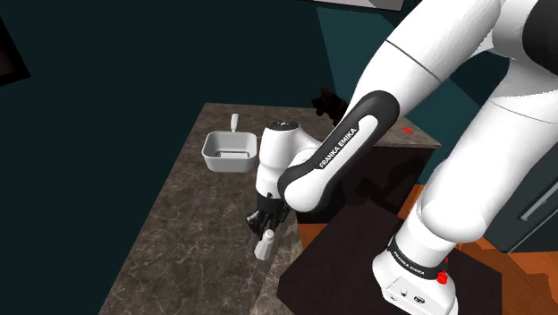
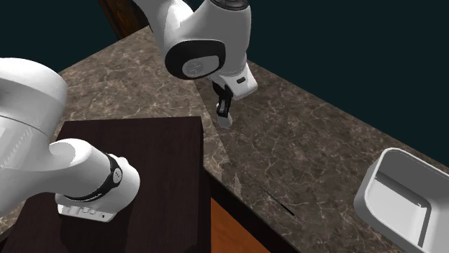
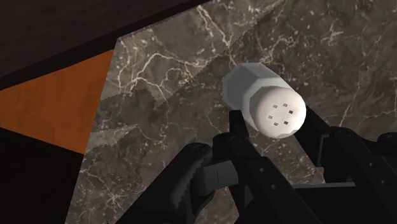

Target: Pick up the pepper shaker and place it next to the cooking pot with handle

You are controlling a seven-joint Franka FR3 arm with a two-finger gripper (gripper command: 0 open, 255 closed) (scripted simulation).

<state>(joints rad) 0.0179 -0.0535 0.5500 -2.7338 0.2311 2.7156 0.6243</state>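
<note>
The black hand [image 3: 275,121] is clamped on the white pepper shaker [image 3: 254,89], one finger pressed to each side just below its holed cap. The shaker is upright by the marbled counter's [image 3: 165,95] edge, near the dark stand [image 2: 144,165]. Farther along the counter, well apart, sits the white pot [image 1: 224,165] with its handle

Stone and plain white
The countertop [image 1: 170,215] looks like brown veined marble; the pepper shaker [image 3: 264,95] is smooth, matt white.
</note>
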